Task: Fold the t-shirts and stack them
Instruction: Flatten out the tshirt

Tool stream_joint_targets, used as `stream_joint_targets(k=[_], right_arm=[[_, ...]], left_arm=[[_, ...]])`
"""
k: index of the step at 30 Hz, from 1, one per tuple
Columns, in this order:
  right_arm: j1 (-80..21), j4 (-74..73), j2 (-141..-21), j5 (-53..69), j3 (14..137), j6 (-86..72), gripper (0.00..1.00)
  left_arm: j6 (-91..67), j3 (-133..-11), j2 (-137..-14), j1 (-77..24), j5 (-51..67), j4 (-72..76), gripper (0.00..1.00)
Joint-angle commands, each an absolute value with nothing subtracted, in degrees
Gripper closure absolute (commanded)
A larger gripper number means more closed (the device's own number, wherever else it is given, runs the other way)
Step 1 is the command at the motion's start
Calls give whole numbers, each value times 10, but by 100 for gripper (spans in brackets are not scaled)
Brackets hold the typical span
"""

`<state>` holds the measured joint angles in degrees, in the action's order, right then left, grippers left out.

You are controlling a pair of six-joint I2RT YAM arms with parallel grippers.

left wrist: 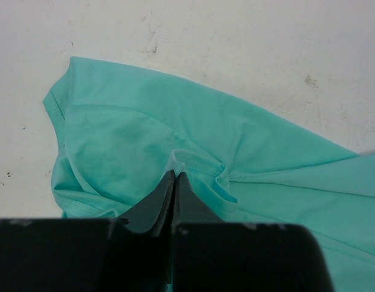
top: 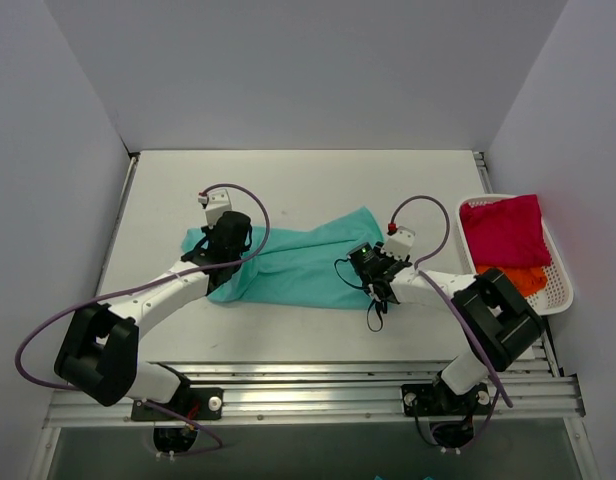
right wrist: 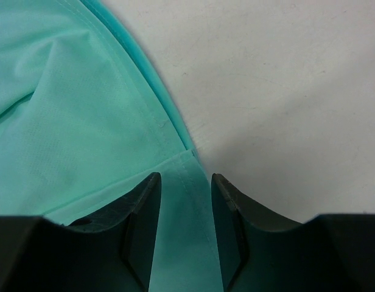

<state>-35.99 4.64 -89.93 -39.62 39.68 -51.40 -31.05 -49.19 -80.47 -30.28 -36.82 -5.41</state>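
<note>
Teal tee (top: 298, 262) lies crumpled and spread across mid-desk, not yet folded.

1. Left gripper (left wrist: 175, 177): jaws are closed on a small raised pucker of the teal tee near its left end. Risk: the pinch looks shallow and may hold the top layer only. A lift could then peel the layers apart or let the cloth slip free.
2. Right gripper (right wrist: 184, 182): jaws stand narrowly apart, astride the hem at the tee's right edge, gripping nothing. Risk: the hem corner sits close to the right-hand jaw. A slight drift before closing would leave it outside the grip.
3. Combined risk: one secure end and one loose end would drag the tee askew and bunch it.
4. A black cable (top: 373, 312) hangs beside the right wrist and could snag the cloth.

Farther right, well clear of the teal tee, the basket (top: 565, 290) holds a magenta tee (top: 508, 230) and an orange tee (top: 526, 280). Nothing blocks the bare desk (top: 318, 185) beyond.
</note>
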Motion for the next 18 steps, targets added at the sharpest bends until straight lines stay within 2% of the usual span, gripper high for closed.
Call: stream_joint_targets(k=[1,3,5,12,15,16,18], right_arm=[[-357,50,-908,-411,396,-524,65],[-356,54,-912,-410,396,-524,65],[-355,57,-915,-409,396,-521,71],[-352,63,-925,-403,394,-520,71],[-351,65,-926,-403,395,-519,82],[-351,65,-925,-402,395,-519,91],[-350,63,-927,-403,394,-521,100]], left_arm=[[-314,-496,-806,-306,-377,-47,98],[-314,-496,-808,-305,-377,-46,98],[-313,-496,-809,-305,-378,-46,98],[-314,-495,-812,-306,-381,-43,98],[-314,-493,-813,-305,-382,-43,98],[-314,-493,-813,-305,-382,-44,98],[-314,-493,-814,-306,-383,-44,98]])
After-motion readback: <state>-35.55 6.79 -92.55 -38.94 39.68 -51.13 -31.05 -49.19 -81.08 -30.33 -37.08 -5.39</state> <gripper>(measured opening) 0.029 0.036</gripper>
